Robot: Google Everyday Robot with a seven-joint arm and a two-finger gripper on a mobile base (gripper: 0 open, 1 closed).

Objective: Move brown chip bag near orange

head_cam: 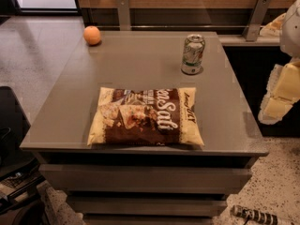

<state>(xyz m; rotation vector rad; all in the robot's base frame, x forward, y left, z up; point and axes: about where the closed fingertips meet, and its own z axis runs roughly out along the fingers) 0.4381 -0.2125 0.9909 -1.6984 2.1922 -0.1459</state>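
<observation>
Camera view: we've not begun, brown chip bag near-side on the tabletop, well apart from the far-left orange, pincer off right, grip we cannot tell.

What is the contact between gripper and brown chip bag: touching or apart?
Apart. The camera view shows the gripper beyond the right edge of the table, bare surface separating it from the brown chip bag.

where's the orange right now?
Camera view: the orange sits at the table's far-left corner, left of the soda can and beyond the brown chip bag. The gripper hangs off the table's right edge.
</observation>
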